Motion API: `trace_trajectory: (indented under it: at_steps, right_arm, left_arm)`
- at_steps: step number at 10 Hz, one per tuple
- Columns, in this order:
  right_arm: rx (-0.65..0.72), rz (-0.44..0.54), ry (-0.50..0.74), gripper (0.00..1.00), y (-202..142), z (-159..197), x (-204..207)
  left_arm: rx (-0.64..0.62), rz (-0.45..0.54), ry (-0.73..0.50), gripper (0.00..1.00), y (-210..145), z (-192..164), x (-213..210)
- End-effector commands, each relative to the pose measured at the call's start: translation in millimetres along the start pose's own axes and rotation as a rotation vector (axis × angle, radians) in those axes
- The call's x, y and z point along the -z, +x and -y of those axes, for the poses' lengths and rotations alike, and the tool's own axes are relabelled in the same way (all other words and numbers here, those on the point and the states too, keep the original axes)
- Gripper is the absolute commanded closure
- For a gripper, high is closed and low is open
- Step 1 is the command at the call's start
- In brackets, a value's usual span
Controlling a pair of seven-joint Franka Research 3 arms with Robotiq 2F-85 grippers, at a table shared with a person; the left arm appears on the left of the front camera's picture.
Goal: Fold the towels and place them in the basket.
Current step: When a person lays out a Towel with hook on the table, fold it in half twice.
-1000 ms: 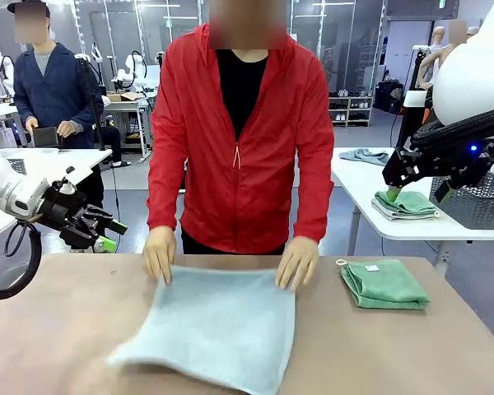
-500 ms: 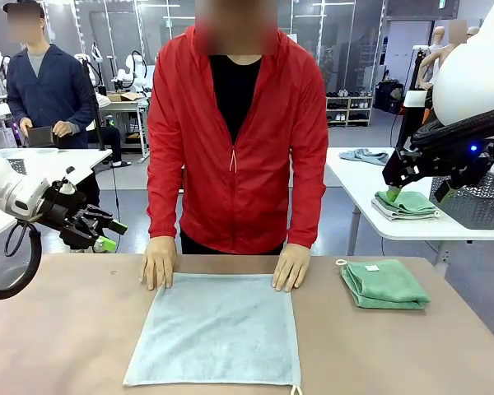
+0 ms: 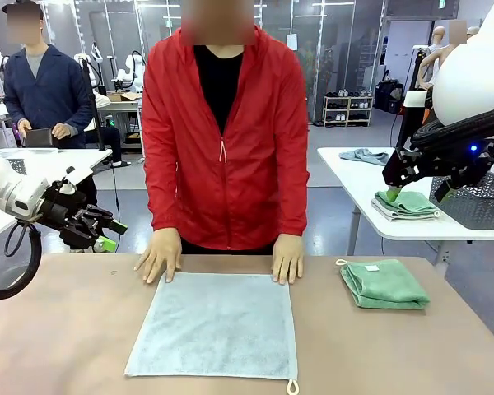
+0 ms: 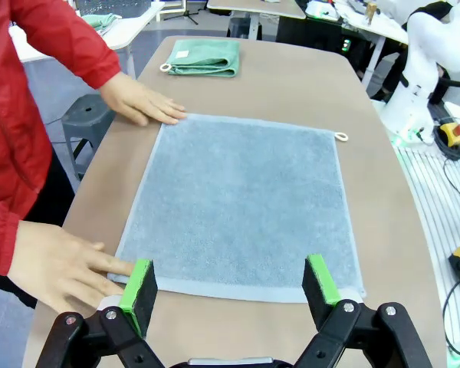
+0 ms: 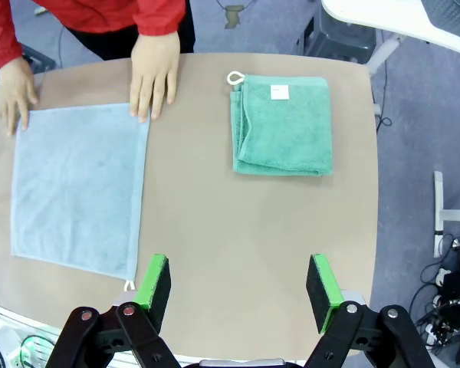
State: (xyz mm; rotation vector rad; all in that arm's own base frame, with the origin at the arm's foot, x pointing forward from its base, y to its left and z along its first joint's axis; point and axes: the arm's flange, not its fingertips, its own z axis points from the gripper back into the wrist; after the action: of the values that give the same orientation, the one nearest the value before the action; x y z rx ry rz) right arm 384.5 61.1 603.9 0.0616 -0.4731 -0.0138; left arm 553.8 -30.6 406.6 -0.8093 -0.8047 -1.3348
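Tag [image 5: 280, 92] on folded green towel [image 5: 282, 126] looks plain white.

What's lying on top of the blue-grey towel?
Only the person's hands touch the blue-grey towel, fingertips at its two far corners; elsewhere it's bare. The table beneath is covered.

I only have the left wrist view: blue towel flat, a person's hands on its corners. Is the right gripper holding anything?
Observer: No, the right gripper is open and holds nothing.
Operator: Where is it?
Observer: High up at the right side of the table, with the folded green towel lying ahead of it, untouched.
Operator: And my gripper's position?
Observer: The front view shows the left gripper inside the table's left edge, above tabletop height.
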Motion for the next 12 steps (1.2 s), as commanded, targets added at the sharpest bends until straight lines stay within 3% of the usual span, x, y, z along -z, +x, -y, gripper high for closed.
trace_trajectory:
  at_steps: [1, 2, 3, 7, 10, 12]
  right_arm:
    - [0.023, -0.002, 0.001, 0.11, -2.0, -4.8, 0.4]
    - [0.0, 0.0, 0.0, 0.11, 0.0, 0.0, 0.0]
    - [-0.154, 0.005, 0.059, 0.11, 0.8, -17.9, 1.4]
    - [-0.733, -0.082, 0.313, 0.11, -4.6, -110.8, 27.4]
    - [-1.185, -0.181, 0.433, 0.11, -33.3, -163.2, 64.8]
    - [-1.372, -0.243, 0.457, 0.11, -54.7, -185.3, 89.7]
  left_arm:
    - [0.003, 0.005, 0.004, 0.04, 1.5, 1.1, -0.5]
    - [0.0, 0.0, 0.0, 0.04, 0.0, 0.0, 0.0]
    - [0.011, -0.067, 0.029, 0.04, 23.5, 11.7, 4.3]
    - [0.105, -0.478, 0.146, 0.04, 122.4, 79.0, 52.8]
    - [0.108, -0.725, 0.169, 0.04, 145.1, 112.7, 103.1]
    - [0.066, -0.869, 0.176, 0.04, 138.6, 127.0, 128.9]
